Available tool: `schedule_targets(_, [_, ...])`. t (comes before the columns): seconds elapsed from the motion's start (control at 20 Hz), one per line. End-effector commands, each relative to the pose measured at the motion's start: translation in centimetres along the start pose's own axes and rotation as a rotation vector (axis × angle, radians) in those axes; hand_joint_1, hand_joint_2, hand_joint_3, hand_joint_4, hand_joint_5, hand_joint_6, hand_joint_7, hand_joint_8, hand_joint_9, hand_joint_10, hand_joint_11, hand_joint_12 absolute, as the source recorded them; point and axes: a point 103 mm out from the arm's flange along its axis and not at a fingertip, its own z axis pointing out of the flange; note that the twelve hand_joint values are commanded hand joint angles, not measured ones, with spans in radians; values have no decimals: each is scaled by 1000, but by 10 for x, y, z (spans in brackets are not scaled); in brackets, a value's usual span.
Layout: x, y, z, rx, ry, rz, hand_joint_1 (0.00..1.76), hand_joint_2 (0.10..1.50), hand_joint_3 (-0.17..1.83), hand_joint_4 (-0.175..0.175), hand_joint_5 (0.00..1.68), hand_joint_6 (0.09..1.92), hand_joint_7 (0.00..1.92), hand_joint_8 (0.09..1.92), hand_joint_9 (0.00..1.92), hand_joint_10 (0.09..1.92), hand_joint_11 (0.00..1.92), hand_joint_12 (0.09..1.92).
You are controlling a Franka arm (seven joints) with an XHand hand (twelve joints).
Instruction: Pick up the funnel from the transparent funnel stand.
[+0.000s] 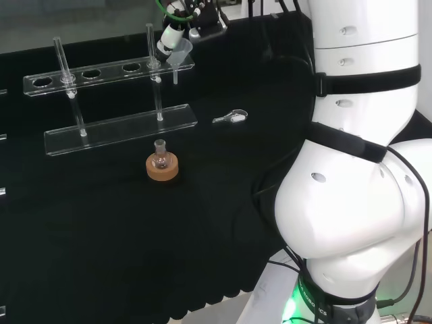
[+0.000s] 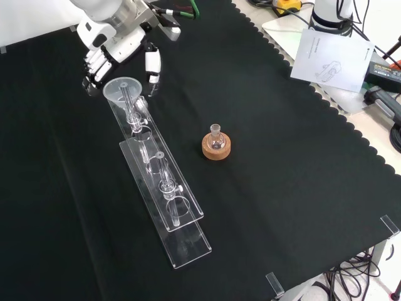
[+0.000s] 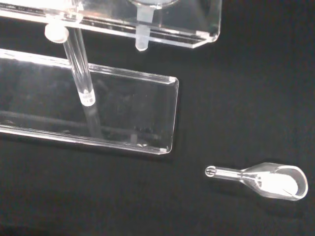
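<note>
Robot hand (image 2: 119,53) hangs at the far left of the front view, right at the far end of the transparent funnel stand (image 2: 164,188). Its fingers (image 2: 94,66) point down behind the wide mouth of the funnel (image 2: 123,89), and the thumb (image 2: 152,68) reaches down just to the right of the rim. The digits look fairly straight and sit on either side of the funnel; whether they touch it, I cannot tell.

The funnel sits upright in the end hole of the stand's upper shelf, its stem passing down through the shelf, as the wrist view also shows (image 3: 142,29). In the head view the robot hand (image 1: 174,34) is at the far end of the tabletop (image 1: 135,243), over the right end of the stand (image 1: 108,74), with the funnel (image 1: 178,57) just below it.

A small round-bottom flask (image 2: 217,139) stands upright on a cork ring (image 2: 217,150) near the middle of the black cloth, to the right of the stand in the front view and well apart from it. A clear glass weighing scoop (image 3: 268,179) lies flat on the cloth, near the stand's base plate (image 3: 98,113) but not touching it.
</note>
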Motion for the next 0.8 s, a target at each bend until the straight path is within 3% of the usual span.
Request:
schedule_targets(0.05, [0, 6, 7, 27, 5, -4, 551, 753, 215, -30, 123, 87, 0, 310, 102, 825, 120, 1515])
schedule_targets(0.35, [6, 11, 10, 44, -3, -12, 542, 749, 220, -28, 89, 87, 0, 286, 88, 837, 120, 1517])
schedule_targets(0.4, [-13, 10, 11, 41, 23, -20, 541, 749, 221, -27, 84, 87, 0, 284, 89, 838, 120, 1517])
schedule_targets(0.5, [-20, 10, 12, 45, 14, -16, 540, 748, 222, -27, 79, 87, 0, 283, 102, 846, 121, 1518])
schedule_targets(0.7, [-2, 14, 13, 57, -9, -6, 539, 747, 225, -27, 76, 87, 0, 298, 137, 853, 128, 1519])
schedule_targets(0.8, [-19, 13, 15, 54, 1, -13, 542, 748, 230, -31, 91, 87, 0, 344, 161, 843, 135, 1517])
